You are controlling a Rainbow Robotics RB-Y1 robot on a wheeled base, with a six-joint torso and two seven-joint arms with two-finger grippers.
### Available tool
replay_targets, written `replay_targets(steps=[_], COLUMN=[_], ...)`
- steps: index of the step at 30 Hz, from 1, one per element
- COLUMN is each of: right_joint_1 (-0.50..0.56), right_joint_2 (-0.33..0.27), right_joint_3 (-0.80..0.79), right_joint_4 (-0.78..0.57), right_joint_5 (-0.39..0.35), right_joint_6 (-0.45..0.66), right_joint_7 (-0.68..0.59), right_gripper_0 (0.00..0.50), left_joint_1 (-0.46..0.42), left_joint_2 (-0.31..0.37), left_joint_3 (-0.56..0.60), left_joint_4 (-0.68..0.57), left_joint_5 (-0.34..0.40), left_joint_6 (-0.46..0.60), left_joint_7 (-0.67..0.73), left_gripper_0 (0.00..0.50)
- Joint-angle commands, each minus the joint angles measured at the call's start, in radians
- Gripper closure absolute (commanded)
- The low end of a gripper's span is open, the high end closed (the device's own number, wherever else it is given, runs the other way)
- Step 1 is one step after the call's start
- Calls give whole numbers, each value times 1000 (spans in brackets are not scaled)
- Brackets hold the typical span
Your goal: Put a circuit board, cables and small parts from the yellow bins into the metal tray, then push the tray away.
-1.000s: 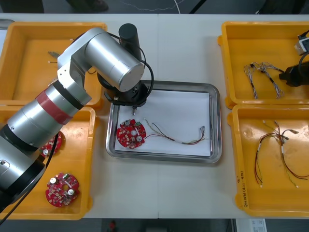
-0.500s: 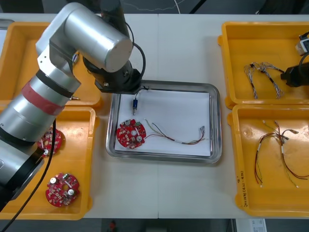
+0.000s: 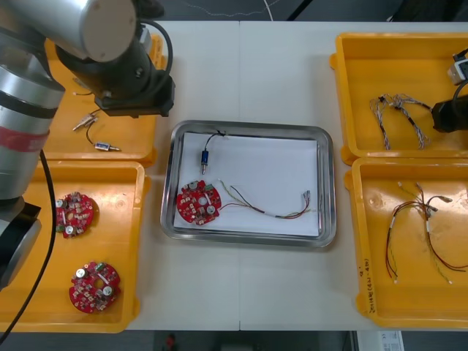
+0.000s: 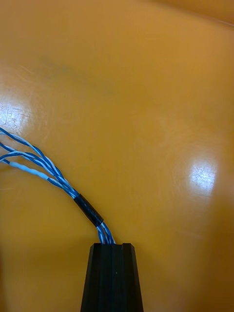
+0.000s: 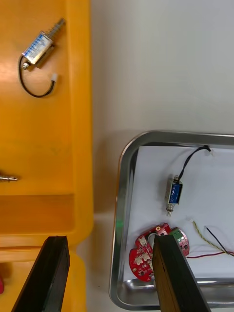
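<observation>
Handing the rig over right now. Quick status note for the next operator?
Left gripper: open, empty, above the edge of the far left yellow bin, beside the metal tray.
Right gripper: shut on the twisted blue and white cable, in the far right yellow bin.
Done: circuit board, red and yellow cable, small metal part lie in the tray.
Left: bring that cable over, then push the tray away.

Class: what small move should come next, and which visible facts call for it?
Probably the right gripper should lift the twisted blue and white cable toward the metal tray. It is shut on it in a yellow bin; the tray has a circuit board, red and yellow cable and small metal part. Left gripper hangs open by the tray.
</observation>
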Motion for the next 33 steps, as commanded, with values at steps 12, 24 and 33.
replay_targets(steps=[12,24,33], right_joint_1=[31,31,31], right_joint_2=[9,9,9], right_joint_3=[-14,-19,-21], right_joint_4=[-171,-448,-625], right_joint_5=[127,297,380], right_joint_6=[99,377,589], right_joint_7=[-15,-189,-234], right_gripper_0=[500,500,500], left_joint_1=[6,6,-23], left_joint_2=[160,217,225], left_joint_3=[206,248,254], left_joint_4=[46,178,331], left_joint_5=[36,-53,-89], left_joint_6=[9,9,-97], left_joint_7=[32,24,33], left_gripper_0=[0,0,0])
